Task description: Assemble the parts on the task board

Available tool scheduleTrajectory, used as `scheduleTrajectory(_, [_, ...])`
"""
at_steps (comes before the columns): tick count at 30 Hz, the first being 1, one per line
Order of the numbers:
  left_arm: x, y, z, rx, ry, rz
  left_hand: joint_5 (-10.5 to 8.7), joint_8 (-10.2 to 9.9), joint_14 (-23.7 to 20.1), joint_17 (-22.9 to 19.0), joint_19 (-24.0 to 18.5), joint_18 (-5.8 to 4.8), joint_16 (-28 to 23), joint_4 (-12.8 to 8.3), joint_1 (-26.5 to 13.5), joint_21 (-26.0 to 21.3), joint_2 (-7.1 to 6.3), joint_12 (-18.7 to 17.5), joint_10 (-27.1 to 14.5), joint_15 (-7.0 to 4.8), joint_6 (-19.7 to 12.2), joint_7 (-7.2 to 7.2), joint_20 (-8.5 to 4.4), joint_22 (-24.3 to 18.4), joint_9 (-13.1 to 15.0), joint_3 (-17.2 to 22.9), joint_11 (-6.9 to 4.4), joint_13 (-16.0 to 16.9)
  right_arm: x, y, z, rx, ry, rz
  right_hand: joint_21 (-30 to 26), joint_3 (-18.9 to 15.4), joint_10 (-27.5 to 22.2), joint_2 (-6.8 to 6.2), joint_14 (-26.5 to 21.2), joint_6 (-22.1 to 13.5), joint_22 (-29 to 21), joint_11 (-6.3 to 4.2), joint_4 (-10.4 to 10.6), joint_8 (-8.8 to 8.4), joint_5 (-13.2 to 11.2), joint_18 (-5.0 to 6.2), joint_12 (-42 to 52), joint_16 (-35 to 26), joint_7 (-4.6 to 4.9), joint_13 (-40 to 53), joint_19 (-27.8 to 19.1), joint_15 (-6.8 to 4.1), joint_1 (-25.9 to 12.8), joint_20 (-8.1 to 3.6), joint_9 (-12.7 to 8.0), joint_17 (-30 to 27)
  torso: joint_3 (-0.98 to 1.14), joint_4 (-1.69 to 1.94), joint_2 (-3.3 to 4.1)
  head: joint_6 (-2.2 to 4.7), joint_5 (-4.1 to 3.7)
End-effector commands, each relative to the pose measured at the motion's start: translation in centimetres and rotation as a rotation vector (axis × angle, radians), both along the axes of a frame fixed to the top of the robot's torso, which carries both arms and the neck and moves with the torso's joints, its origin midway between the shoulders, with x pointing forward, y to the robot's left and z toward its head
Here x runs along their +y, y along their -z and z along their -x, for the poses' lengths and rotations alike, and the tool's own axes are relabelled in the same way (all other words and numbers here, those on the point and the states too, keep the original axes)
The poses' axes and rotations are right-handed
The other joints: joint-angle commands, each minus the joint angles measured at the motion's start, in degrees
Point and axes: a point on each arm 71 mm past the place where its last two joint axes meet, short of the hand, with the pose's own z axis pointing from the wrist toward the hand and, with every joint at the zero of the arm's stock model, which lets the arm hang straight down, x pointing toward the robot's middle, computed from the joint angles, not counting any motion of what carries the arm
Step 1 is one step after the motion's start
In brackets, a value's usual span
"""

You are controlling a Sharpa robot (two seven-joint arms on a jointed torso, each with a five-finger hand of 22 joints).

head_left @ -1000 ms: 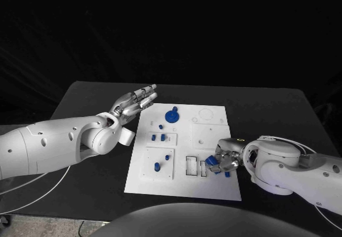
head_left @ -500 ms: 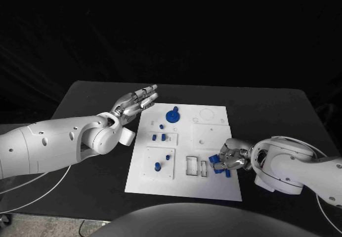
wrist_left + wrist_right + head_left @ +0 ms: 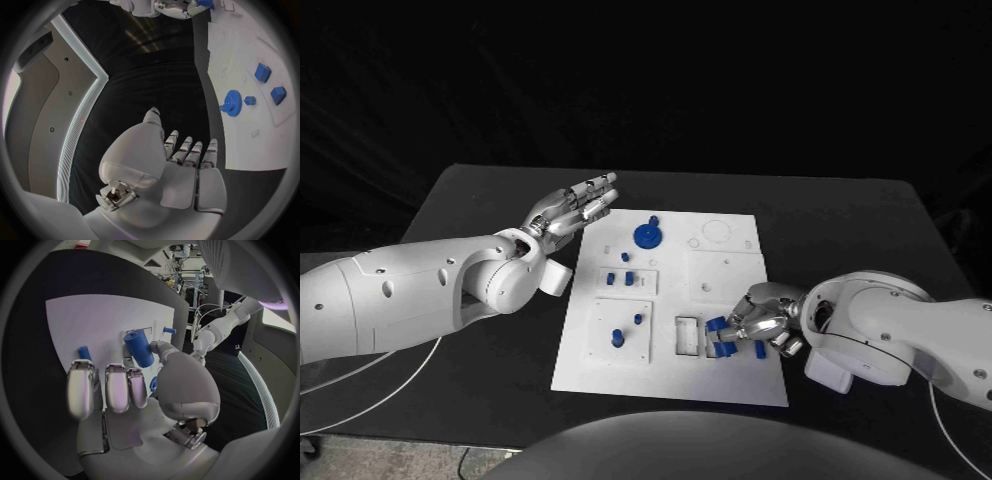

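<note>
My right hand [image 3: 759, 325] was down over the board's [image 3: 733, 262] near right part, fingers curled, pinching a blue part [image 3: 139, 349] between thumb and fingers just above the white surface. My left hand [image 3: 573, 208] hung spread and empty past the board's far left corner, touching nothing.

Both arms are clad in smooth, glossy white shells with rounded, bulbous joint housings, and small dark screw holes dot the left arm [image 3: 401, 300]. Each ends in a silver metallic hand, the left hand [image 3: 571, 208] and the right hand [image 3: 759, 318], with segmented fingers and pale pads. A thin white cable trails from the left arm at the frame's lower left.
</note>
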Motion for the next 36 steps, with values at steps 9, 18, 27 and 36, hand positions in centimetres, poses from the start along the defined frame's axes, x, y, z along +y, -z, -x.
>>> scheduleTrajectory(9, [-0.3, -0.1, 0.1, 0.001, 0.016, 0.013, 0.25, 0.2, 0.1, 0.1, 0.5, -0.56, 0.3, 0.1, 0.6, 0.3, 0.02, 0.2, 0.0, 0.54, 0.0, 0.53, -0.18, 0.1, 0.1, -0.5, 0.05, 0.1, 1.6, 0.9, 0.0, 0.097, 0.022, -0.049, -0.4, 1.6, 6.2, 0.47, 3.3, -0.4, 11.5, 0.15, -0.9, 0.51, -1.6, 0.51, 0.2, 0.1, -0.10, 15.1, 2.7, 0.31, -1.1, 0.46, 0.2, -0.5, 0.06, -0.01, 0.04, 0.00, 0.17])
scheduleTrajectory(18, [-0.2, -0.1, 0.1, 0.002, 0.013, 0.013, 0.35, 0.1, 0.1, 0.1, 0.5, -0.63, 0.3, 0.0, 0.7, 0.3, 0.01, 0.2, 0.0, 0.57, 0.0, 0.61, -0.18, 0.1, 0.1, -0.5, -0.03, 0.1, 2.0, 1.3, -0.4, 0.100, 0.078, -0.072, -1.2, 1.5, 6.2, 1.05, 3.1, -0.9, 11.3, 0.19, -0.6, 0.97, -4.6, 0.67, 0.2, -0.3, -0.05, 15.1, 2.3, 0.37, -1.9, 0.55, 0.4, -1.3, 0.08, -0.09, 0.08, 0.00, 0.20])
scheduleTrajectory(27, [-0.3, -0.1, 0.1, 0.002, 0.015, 0.014, 0.46, 0.1, 0.1, 0.1, 0.6, -0.69, 0.4, 0.0, 0.8, 0.3, -0.01, 0.2, 0.0, 0.59, 0.0, 0.66, -0.18, 0.1, 0.1, -0.5, -0.07, 0.1, 2.4, 1.5, -0.4, 0.120, 0.078, -0.079, -1.8, 1.1, 6.2, 1.99, 2.9, -1.7, 11.1, 0.33, 0.8, 1.19, -8.9, 0.79, 0.2, -0.8, 0.13, 15.1, 2.1, 0.51, -3.8, 0.69, 0.3, -2.1, 0.10, -0.09, 0.06, 0.00, 0.16])
scheduleTrajectory(36, [-0.3, -0.1, 0.0, 0.003, 0.015, 0.013, 0.63, 0.1, 0.1, 0.1, 0.6, -0.79, 0.4, 0.0, 1.0, 0.4, -0.03, 0.2, 0.0, 0.63, 0.0, 0.78, -0.19, 0.2, 0.1, -0.5, -0.16, 0.1, 2.8, 1.6, -0.3, 0.139, 0.060, -0.085, -2.0, 0.0, 6.2, 2.23, 2.9, -2.6, 11.1, 0.40, 1.6, 1.16, -16.5, 0.83, 0.2, -0.9, 0.26, 15.1, 2.1, 0.58, -5.0, 0.76, -0.4, -2.3, 0.07, -0.05, 0.05, 0.00, 0.21])
